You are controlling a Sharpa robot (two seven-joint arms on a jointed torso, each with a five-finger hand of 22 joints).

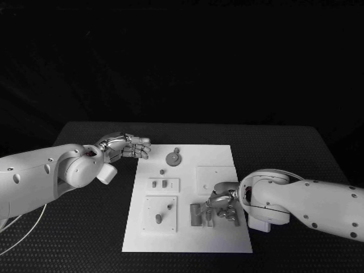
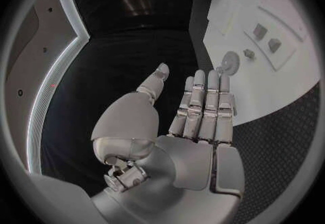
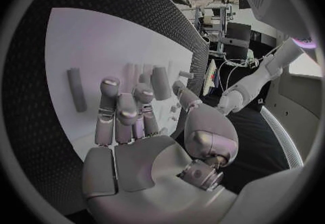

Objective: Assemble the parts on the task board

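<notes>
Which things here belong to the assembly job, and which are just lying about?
Job:
board
round part
small parts in the left recesses
upright parts by the right hand
right hand, over those parts
left hand, at the board's far-left corner

Lying about:
nothing on the table

White rounded arms (image 1: 34,176); silver jointed robot hand (image 2: 196,121); dark screws.

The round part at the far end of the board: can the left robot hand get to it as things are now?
Probably yes. The left robot hand is open beside the task board, near the round part, with nothing between them.
</notes>
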